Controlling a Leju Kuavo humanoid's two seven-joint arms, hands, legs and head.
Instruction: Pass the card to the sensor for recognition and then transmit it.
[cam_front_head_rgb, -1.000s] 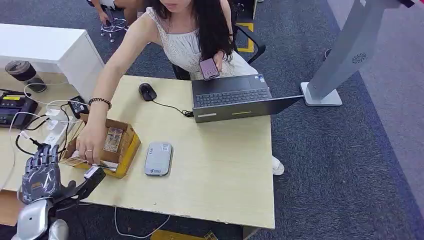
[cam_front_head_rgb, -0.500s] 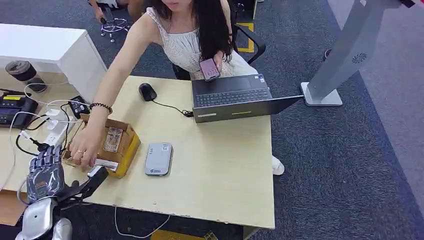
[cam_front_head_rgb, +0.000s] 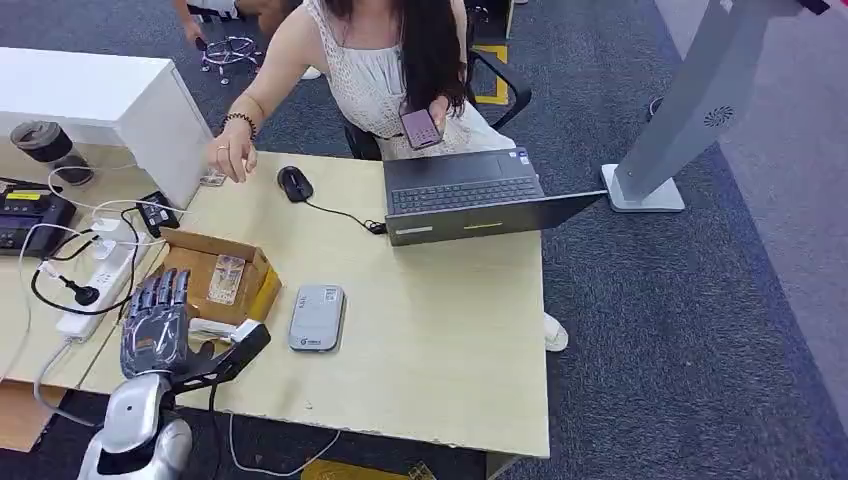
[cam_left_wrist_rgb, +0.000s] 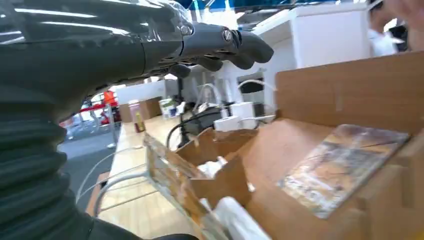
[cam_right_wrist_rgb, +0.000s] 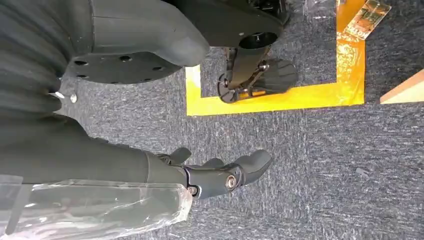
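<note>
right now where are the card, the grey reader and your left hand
card (cam_front_head_rgb: 226, 279), head view, middle of its face
grey reader (cam_front_head_rgb: 317, 317), head view, centre of its top
left hand (cam_front_head_rgb: 158, 325), head view, back of the hand

The left hand (cam_front_head_rgb: 160, 325) covers the near corner of the cardboard box (cam_front_head_rgb: 255, 275); the card (cam_front_head_rgb: 226, 279) inside it is too blurred to read.
</note>
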